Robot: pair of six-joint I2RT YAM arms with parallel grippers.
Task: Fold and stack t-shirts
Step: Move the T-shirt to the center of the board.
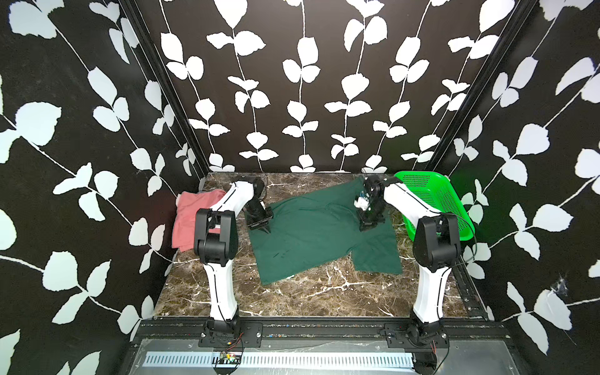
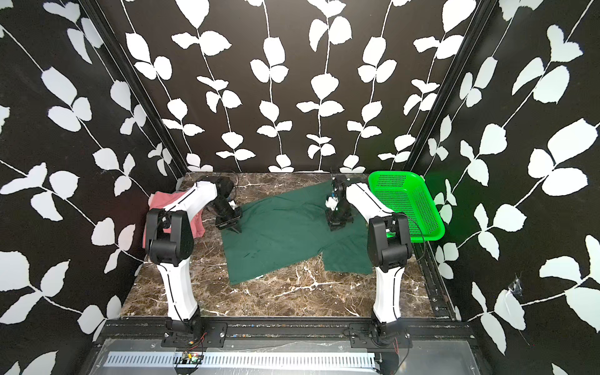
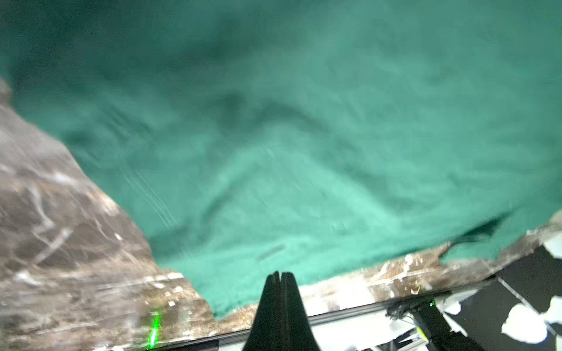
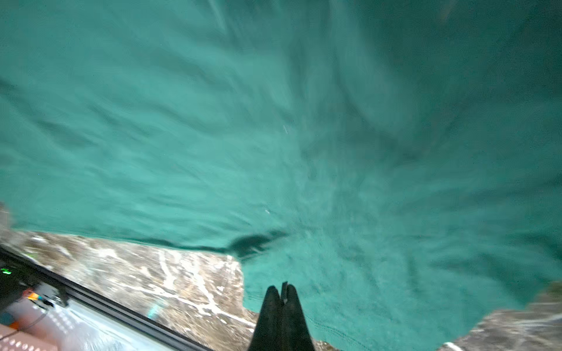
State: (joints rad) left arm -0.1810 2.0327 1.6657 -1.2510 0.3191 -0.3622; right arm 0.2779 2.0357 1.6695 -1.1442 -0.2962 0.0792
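Left gripper point(image 3: 280, 275) and right gripper point(image 4: 284, 287), both pinched shut and empty, hang over the dark green t-shirt point(image 1: 311, 233) spread on the table point(image 1: 292, 293), seemingly smoothing it before folding, so next they must open and seize its edges.

Black leaf-patterned walls point(image 1: 302, 97) around a brown marble tabletop point(image 1: 292, 300)

Both wrist views reach me smeared: the dark green t-shirt point(image 3: 304, 136) is a soft wash running off the frame edges, its seams unreadable. In both top views my left arm point(image 1: 216, 233) covers the middle of the pink t-shirt point(image 1: 185, 224), and a pale sliver point(image 1: 201, 193) behind it is too small to name. My right arm point(image 1: 436, 240) hides the near corner of the green basket point(image 1: 438, 198). Whether the right end effector point(image 4: 282, 287) touches cloth, I cannot tell.
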